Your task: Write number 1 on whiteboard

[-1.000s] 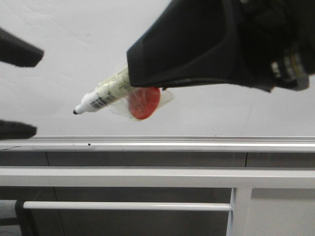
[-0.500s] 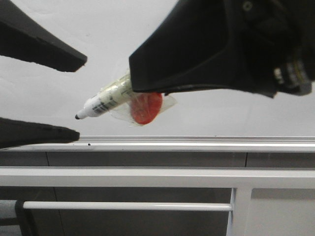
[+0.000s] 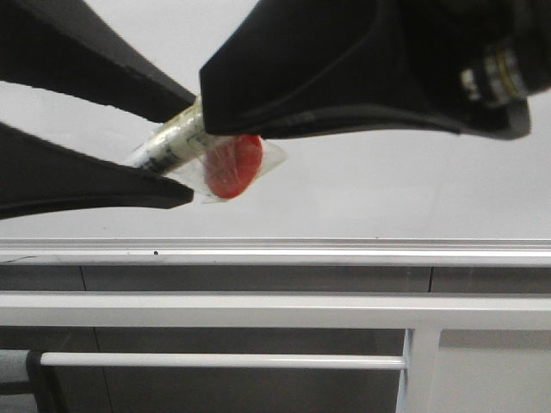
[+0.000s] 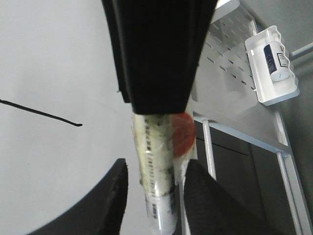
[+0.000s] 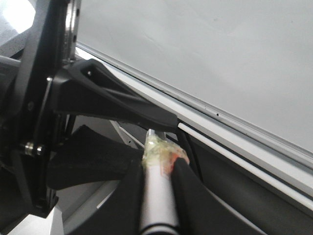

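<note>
White whiteboard (image 3: 387, 181), thin black number 1 (image 4: 41, 113), black claws, red-taped white marker (image 3: 176, 142)

The marker (image 3: 172, 143) sits in front of the whiteboard (image 3: 387, 198), above its ledge (image 3: 275, 250). The left fingers (image 3: 103, 185) are above and below its front end. The right fingers (image 3: 284, 95) hold its back end.

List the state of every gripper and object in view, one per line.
right gripper: shut on the marker.
left gripper: open, fingers either side of the marker's front end.
marker: uncapped, wrapped in tape with a red disc.
number 1: drawn, thin black stroke.
whiteboard: upright.
</note>
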{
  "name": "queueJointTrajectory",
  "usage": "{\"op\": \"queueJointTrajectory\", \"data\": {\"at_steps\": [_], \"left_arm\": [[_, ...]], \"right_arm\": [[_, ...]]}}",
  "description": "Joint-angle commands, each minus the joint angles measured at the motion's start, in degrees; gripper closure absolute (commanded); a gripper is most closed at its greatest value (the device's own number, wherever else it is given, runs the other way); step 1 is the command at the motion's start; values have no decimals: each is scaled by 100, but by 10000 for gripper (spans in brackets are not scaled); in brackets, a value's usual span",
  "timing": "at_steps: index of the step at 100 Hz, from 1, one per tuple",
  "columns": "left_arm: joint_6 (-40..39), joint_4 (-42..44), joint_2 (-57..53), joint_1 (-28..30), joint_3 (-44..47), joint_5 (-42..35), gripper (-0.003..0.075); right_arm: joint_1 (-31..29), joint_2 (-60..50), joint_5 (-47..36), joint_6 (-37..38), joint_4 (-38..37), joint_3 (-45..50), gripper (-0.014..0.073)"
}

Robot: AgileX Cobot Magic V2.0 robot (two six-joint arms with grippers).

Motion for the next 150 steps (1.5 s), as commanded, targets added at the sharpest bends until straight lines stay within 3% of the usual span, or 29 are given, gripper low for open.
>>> {"op": "queueJointTrajectory", "data": {"at_steps": [1,30,55,115,127,135,142,150], "left_arm": [[-22,-8,23,-34,-210,-191,478],[-22,-8,58,-34,-210,-227,484],[-22,-8,58,-34,-210,-227,626],[-22,-8,58,-34,-210,-227,629],[-22,-8,58,-34,-210,-163,742],[-22,-123,58,-34,-210,-148,741],[-85,-326,58,-34,-210,-137,741],[-221,-354,58,-34,-210,-137,741]], "right_arm": [[21,-66,-33,-68,-110,-201,657],[21,-66,-82,-68,-110,-201,657],[21,-66,-215,-68,-46,-201,657],[21,-66,-485,-310,236,-201,657],[21,-66,-485,-310,236,-201,657],[21,-66,-511,-310,170,-201,652],[21,-77,-511,-310,-37,-201,593],[21,-162,-537,-310,-165,-225,391]]}}
